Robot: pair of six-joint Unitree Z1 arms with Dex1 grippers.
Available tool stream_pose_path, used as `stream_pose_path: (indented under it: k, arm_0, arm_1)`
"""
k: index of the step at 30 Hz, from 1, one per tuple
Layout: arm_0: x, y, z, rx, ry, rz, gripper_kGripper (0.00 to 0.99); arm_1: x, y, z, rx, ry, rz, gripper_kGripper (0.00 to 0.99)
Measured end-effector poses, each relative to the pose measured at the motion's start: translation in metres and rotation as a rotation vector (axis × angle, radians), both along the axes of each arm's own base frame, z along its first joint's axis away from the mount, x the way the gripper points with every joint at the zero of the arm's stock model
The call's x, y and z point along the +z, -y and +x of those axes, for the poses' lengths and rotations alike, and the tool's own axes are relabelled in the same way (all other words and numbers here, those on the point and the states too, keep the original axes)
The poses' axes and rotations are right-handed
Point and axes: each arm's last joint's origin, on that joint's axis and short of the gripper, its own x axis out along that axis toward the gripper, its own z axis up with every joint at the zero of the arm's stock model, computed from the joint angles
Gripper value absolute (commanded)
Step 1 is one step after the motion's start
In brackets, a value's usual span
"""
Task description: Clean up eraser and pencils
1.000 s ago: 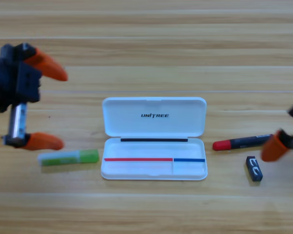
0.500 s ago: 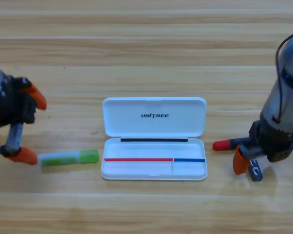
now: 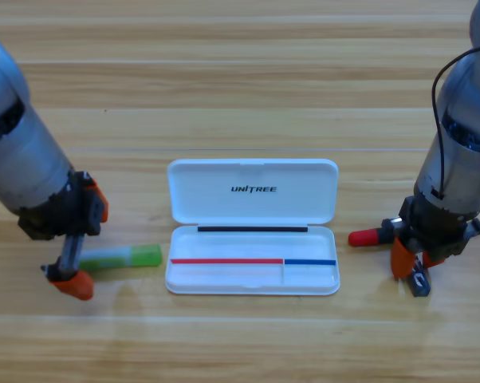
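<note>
a: where are things, relative to the white case (image 3: 253, 227)?

b: the case lies open. the green pencil (image 3: 120, 257) is seen just left of it, the red pencil (image 3: 366, 237) just right, the eraser (image 3: 418, 281) further right and a bit lower.

a: claws?

b: left gripper (image 3: 79, 242) is set apart around the green pencil's far end, no grip made. right gripper (image 3: 411, 259) is lowered over the eraser; it is partly closed.

a: step?

b: pickup judged under way. next, a firm close is needed, then a carry into the tray.
</note>
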Motion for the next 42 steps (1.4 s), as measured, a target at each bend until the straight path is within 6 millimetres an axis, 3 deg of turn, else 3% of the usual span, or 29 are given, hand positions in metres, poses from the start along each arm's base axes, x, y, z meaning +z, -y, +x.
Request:
stream_pose_path:
  k: [1, 12, 16, 26, 33, 42]
  arm_0:
    - [-0.002, 0.002, 0.002, 0.003, -0.003, 0.002, 0.976]
    - [-0.017, 0.013, 0.019, 0.061, -0.033, 0.021, 0.966]
    - [-0.016, 0.013, 0.024, 0.084, -0.021, 0.023, 0.962]
    - [-0.022, 0.012, 0.029, 0.118, -0.024, 0.046, 0.99]
    - [-0.035, 0.013, 0.036, 0.129, -0.043, 0.062, 0.985]
    - [-0.038, 0.015, 0.038, 0.131, -0.029, 0.049, 0.977]
  arm_1:
    - [0.0, 0.0, 0.0, 0.0, -0.003, -0.002, 0.003]
    - [0.001, 0.005, -0.005, 0.055, -0.055, -0.049, 0.0]
    - [0.009, 0.005, -0.005, 0.27, -0.074, -0.076, 0.0]
    - [0.05, 0.003, -0.008, 0.746, -0.074, -0.066, 0.0]
    - [0.062, -0.017, -0.015, 1.019, -0.017, -0.049, 0.0]
    - [0.082, -0.06, -0.022, 1.151, 0.09, 0.003, 0.0]
